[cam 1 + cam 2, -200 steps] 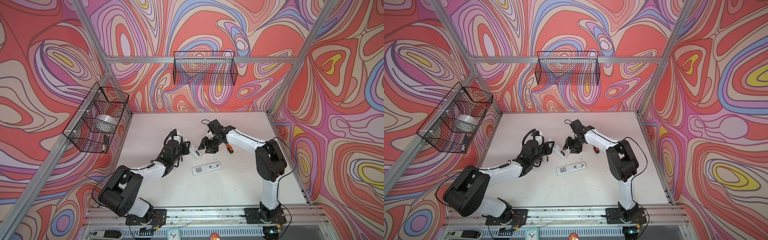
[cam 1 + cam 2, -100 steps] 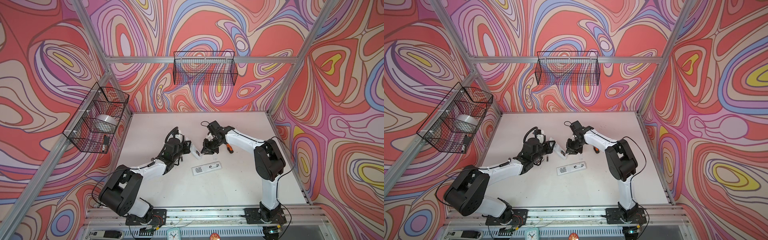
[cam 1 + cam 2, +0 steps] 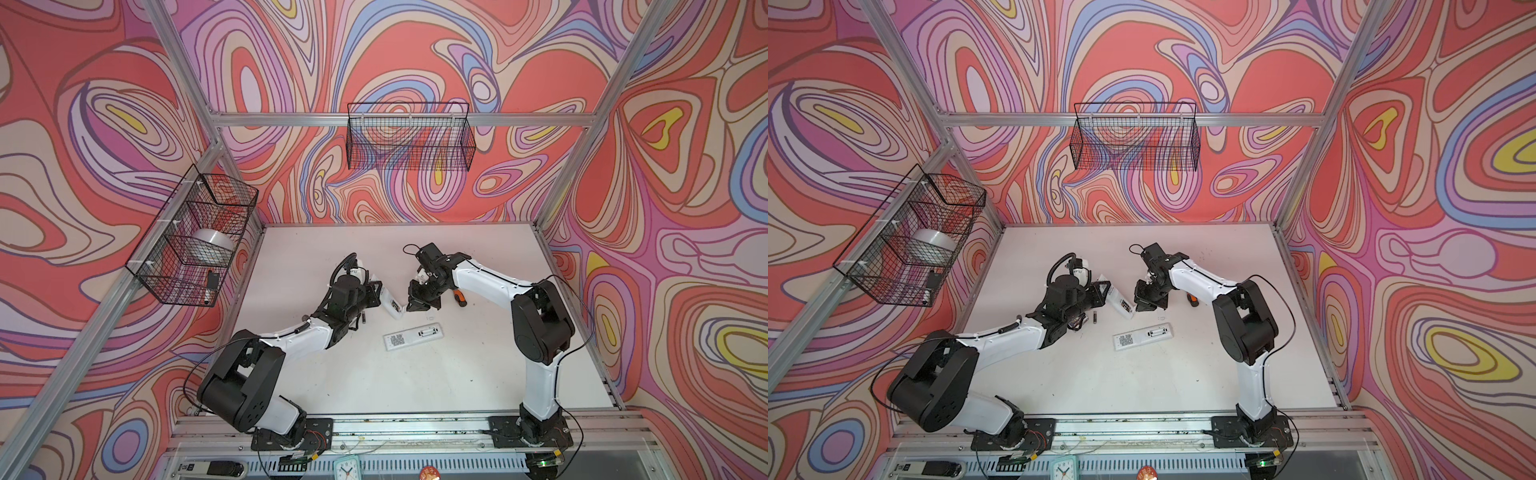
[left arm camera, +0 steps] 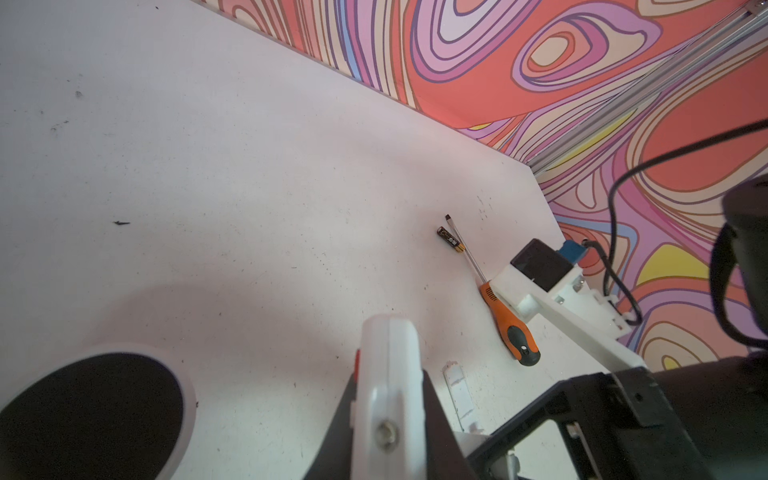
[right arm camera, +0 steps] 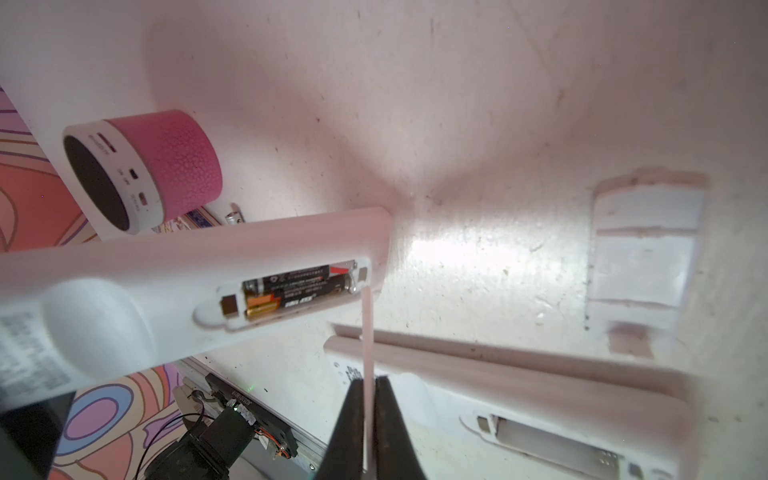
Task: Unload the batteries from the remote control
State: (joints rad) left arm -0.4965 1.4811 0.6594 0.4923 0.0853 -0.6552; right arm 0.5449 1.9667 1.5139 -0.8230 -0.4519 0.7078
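Note:
My left gripper (image 3: 376,291) is shut on a white remote control (image 3: 390,303), held tilted above the table. The remote's back compartment is open, and two black batteries (image 5: 299,286) with gold ends lie inside it. My right gripper (image 5: 368,386) is shut on a thin white strip (image 5: 368,332) that runs up to the near end of that compartment. In both top views the right gripper (image 3: 1144,305) sits just right of the remote (image 3: 1121,301). One loose battery (image 4: 450,240) lies beside the screwdriver shaft, and another (image 3: 1095,318) lies near the left arm.
A second white remote (image 3: 411,336) lies on the table with its compartment open. A white battery cover (image 5: 644,249) lies near it. An orange-and-black screwdriver (image 3: 459,298) lies under the right arm. A pink speaker (image 5: 145,170) stands behind the held remote. Wire baskets (image 3: 409,141) hang on the walls.
My right gripper has closed from partly open to shut and drawn back slightly from the end of the held remote. The left arm still holds the remote in about the same place.

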